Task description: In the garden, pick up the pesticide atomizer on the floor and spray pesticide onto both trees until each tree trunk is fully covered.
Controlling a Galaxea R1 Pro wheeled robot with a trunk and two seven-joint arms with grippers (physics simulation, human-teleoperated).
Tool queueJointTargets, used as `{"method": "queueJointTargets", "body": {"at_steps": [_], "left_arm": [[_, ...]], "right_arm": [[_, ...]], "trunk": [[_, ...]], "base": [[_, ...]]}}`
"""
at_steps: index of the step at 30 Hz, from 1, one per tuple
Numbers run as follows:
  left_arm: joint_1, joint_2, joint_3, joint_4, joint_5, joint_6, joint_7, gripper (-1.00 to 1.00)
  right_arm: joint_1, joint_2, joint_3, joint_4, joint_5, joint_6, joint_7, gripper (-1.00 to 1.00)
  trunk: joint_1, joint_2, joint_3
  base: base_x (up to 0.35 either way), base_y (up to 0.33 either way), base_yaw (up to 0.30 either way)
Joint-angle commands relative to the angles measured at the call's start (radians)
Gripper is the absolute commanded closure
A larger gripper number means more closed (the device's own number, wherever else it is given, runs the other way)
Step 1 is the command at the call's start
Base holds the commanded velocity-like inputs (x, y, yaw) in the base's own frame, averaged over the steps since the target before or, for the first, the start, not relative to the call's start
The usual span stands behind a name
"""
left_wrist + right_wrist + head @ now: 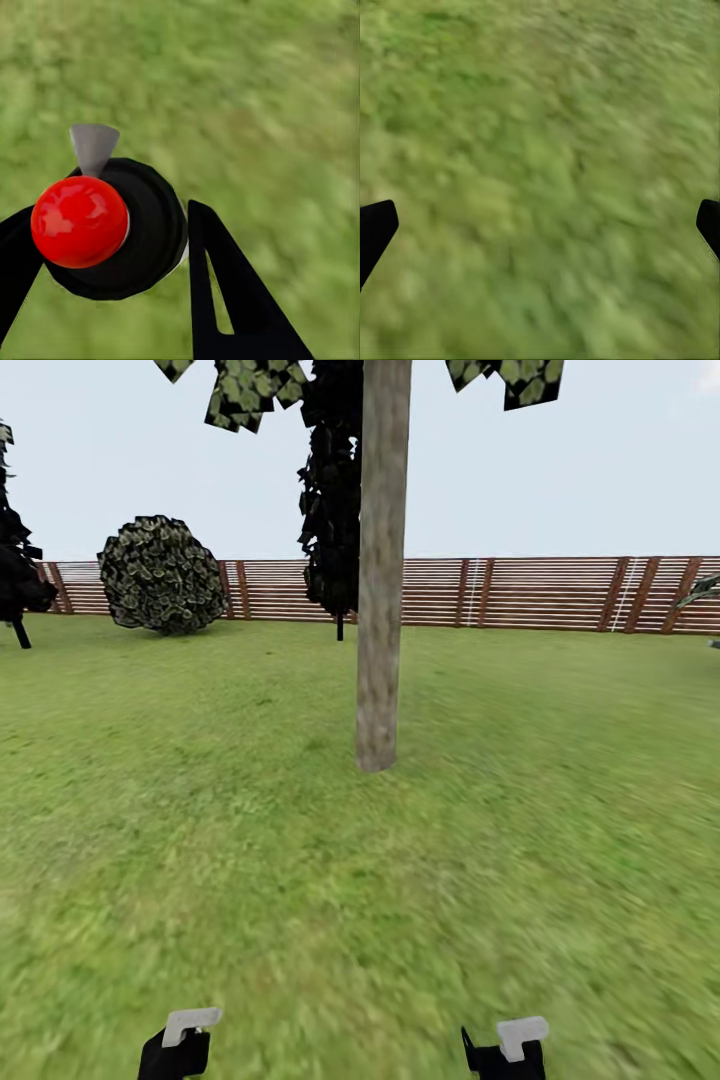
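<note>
Grass lawn stretched to a slatted wooden fence, round shrub near it on my left. One tree trunk stood straight ahead, well apart from me. My left end effector pinched the pesticide atomizer, red ball on top, grey nozzle, black body, over grass. My right end effector was spread wide, holding nothing.

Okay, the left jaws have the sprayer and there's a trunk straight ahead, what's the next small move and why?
Probably drive forward with the atomizer toward the tree trunk. The left wrist view shows its red cap and grey nozzle over grass, not bark, while the head view has the trunk dead ahead across open lawn. No white specks show, so spraying likely hasn't begun here.
</note>
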Motion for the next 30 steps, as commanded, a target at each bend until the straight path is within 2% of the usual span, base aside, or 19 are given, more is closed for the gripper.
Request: {"method": "queueJointTargets", "body": {"at_steps": [1, 11, 18, 30], "left_arm": [[-0.001, 0.000, 0.001, 0.001, 0.002, -0.003, 0.000, 1.00], [-0.001, 0.000, 0.001, 0.001, 0.002, -0.003, 0.000, 1.00], [-0.001, 0.000, 0.001, 0.001, 0.002, -0.003, 0.000, 1.00], [-0.001, 0.000, 0.002, 0.001, 0.002, -0.003, 0.000, 1.00]], "right_arm": [[0.000, -0.001, 0.001, 0.001, 0.007, -0.002, -0.001, -1.00], [0.000, -0.001, 0.001, -0.001, 0.005, -0.002, -0.001, -1.00], [0.000, -0.001, 0.001, -0.001, 0.005, -0.002, -0.001, -1.00], [0.000, -0.001, 0.001, 0.001, 0.005, -0.002, -0.002, -1.00]], "trunk": [[0.000, 0.000, -0.001], [0.000, 0.000, -0.001], [0.000, 0.000, 0.001], [0.000, 0.000, 0.002]], "base": [[0.335, 0.000, 0.000], [0.335, 0.000, -0.005], [0.335, 0.000, -0.161], [0.335, 0.000, -0.007]]}}
